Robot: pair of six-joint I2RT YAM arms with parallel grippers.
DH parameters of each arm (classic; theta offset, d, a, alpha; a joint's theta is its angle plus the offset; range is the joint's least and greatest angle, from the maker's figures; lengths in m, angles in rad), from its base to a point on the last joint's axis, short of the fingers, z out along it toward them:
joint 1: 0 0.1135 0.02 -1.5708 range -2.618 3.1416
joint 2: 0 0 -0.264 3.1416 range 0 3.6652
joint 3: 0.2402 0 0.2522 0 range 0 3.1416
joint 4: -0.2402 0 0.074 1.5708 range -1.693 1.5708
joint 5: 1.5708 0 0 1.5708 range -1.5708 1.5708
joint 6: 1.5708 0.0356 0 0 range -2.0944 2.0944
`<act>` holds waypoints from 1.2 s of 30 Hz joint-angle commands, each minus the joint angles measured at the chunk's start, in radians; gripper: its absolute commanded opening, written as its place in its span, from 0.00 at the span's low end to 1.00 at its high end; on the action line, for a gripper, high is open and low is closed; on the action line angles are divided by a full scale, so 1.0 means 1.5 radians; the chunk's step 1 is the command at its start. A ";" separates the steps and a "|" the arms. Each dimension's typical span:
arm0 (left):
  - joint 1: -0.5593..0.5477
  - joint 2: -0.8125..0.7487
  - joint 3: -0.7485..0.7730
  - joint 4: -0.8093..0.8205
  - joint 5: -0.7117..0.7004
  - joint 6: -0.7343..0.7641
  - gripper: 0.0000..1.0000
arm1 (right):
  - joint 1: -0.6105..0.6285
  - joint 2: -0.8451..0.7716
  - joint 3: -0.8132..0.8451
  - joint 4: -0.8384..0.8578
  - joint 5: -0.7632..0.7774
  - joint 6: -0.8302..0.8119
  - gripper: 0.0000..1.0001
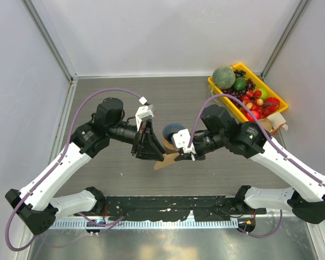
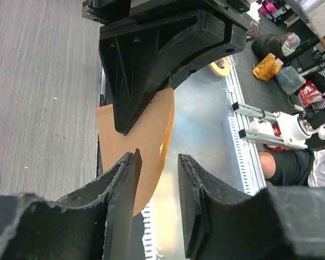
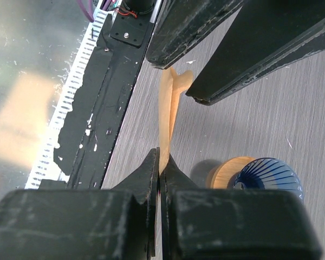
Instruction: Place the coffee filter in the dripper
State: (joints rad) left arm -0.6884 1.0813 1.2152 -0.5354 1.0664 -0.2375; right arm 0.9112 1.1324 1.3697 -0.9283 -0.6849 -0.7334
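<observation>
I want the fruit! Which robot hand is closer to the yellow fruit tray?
Right. The right gripper, pinching the coffee filter, sits left of the yellow fruit tray, nearer the bases. The left gripper is farther left still.

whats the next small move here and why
Probably back the left gripper straight off the coffee filter. Its fingers stand parted around one edge of the filter, while the right gripper is shut on the opposite edge. Once the left is clear, the right arm could likely carry the filter to the dripper close by.
</observation>
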 commanded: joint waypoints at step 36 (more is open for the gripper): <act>-0.006 -0.008 0.023 -0.024 -0.035 0.060 0.39 | 0.006 0.004 0.016 0.023 -0.007 0.020 0.05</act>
State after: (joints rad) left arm -0.6945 1.1004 1.2263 -0.5587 1.0214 -0.1799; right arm 0.9146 1.1332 1.3697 -0.9352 -0.6998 -0.7235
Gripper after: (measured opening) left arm 0.371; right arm 0.060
